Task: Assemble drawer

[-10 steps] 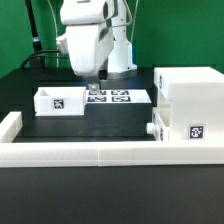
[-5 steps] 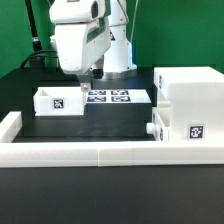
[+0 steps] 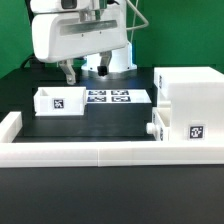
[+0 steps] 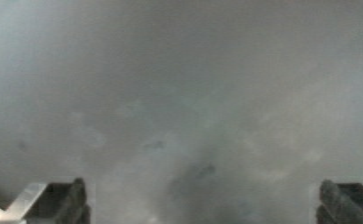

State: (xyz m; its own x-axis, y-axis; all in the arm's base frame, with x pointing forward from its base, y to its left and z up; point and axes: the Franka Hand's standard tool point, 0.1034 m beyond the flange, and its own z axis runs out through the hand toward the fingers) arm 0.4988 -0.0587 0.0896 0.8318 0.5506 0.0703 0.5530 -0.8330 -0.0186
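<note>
Here, the end effector point(image 3: 84, 72) is hovering above the black bench point(image 3: 100, 125), over the far edge of the loose tray point(image 3: 56, 100), and in the wrist view its fingers point(image 4: 50, 200) are standing wide apart, gripping nothing. The loose tray is resting at the exterior view's left, just beside the marker board point(image 3: 110, 97). The drawer housing point(image 3: 192, 92) is sitting at the exterior view's right with the second tray point(image 3: 185, 130) sticking partly out of its left side, behind the white border rail point(image 3: 100, 153).
</note>
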